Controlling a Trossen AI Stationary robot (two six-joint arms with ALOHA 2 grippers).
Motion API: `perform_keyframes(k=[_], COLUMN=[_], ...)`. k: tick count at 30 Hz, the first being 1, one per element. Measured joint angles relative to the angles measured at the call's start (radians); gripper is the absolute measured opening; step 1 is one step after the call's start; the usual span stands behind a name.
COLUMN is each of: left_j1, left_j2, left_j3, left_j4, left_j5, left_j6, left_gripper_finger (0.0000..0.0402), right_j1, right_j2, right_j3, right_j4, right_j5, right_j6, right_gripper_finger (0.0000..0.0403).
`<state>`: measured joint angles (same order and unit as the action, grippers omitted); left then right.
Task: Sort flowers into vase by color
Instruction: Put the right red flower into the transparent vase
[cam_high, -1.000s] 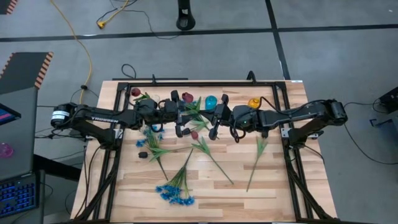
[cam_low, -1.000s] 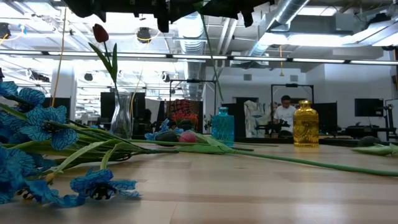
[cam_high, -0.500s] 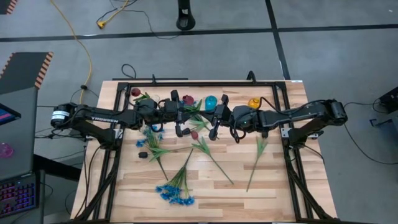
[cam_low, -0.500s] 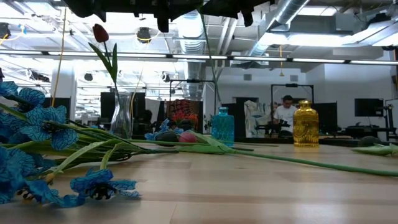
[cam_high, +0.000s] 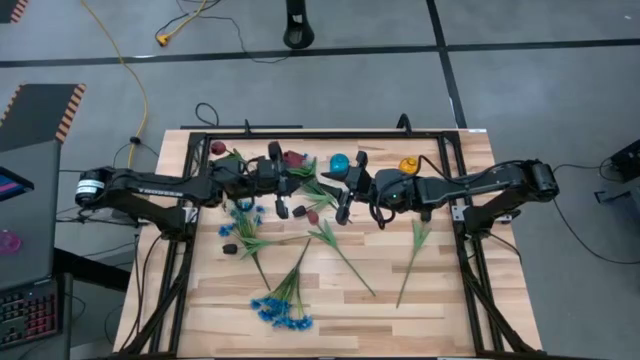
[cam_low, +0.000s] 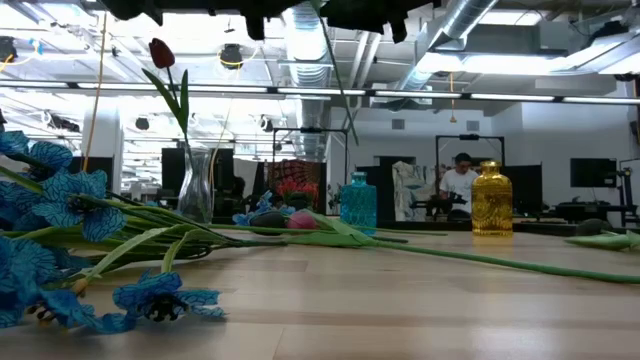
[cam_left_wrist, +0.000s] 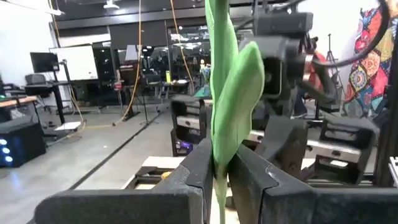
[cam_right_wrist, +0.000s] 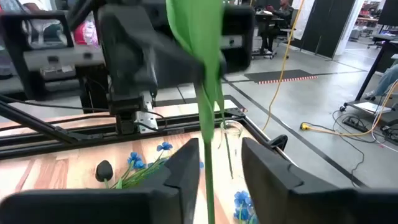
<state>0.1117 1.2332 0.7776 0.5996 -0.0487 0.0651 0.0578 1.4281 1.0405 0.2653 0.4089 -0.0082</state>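
A long green-stemmed flower with a dark red bud (cam_high: 293, 158) hangs upright above the table's middle, between my two grippers. My left gripper (cam_left_wrist: 219, 180) is shut on its stem. My right gripper (cam_right_wrist: 221, 174) faces it from the right, open, with the stem (cam_right_wrist: 208, 155) standing between its fingers, closer to one of them. In the low view the stem (cam_low: 340, 90) hangs down from the grippers, clear of the table. A clear glass vase (cam_low: 195, 185) at the far left holds one red tulip (cam_low: 162, 52). My left gripper pinches the flower's stem (cam_left_wrist: 217, 163), just below a long leaf, between its two fingers. The fingers reach in level from the table's left and lie across the stem. The flower stands about upright in the hold, its lower stem hanging free above the table.
A blue vase (cam_high: 339, 162) and a yellow vase (cam_high: 408, 165) stand along the far edge. Blue flowers (cam_high: 280, 310), loose green stems (cam_high: 340, 255) (cam_high: 415, 250), dark buds (cam_high: 228, 248) and a red bud (cam_high: 313, 215) lie on the wooden table. A person sits far back in the room.
The flower has passed from my right gripper to my left. My left gripper has closed on the stem and my right one has opened off it. The dark red bud has shifted slightly toward the table's left.
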Motion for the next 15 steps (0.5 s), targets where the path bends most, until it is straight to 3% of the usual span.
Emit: perform_keyframes(k=[8, 15], left_j1=[0.001, 0.000], left_j2=[-0.199, -0.387], left_j3=[0.000, 0.000], left_j4=[-0.249, -0.499], left_j5=[-0.114, -0.125], left_j6=[0.041, 0.126], left_gripper_finger=[0.0033, 0.0033], right_j1=[-0.001, -0.002], right_j2=[0.000, 0.000], right_j3=[0.000, 0.000], right_j4=[-0.002, -0.027], right_j5=[0.000, 0.000], right_j6=[0.000, 0.000], right_gripper_finger=[0.0191, 0.0189])
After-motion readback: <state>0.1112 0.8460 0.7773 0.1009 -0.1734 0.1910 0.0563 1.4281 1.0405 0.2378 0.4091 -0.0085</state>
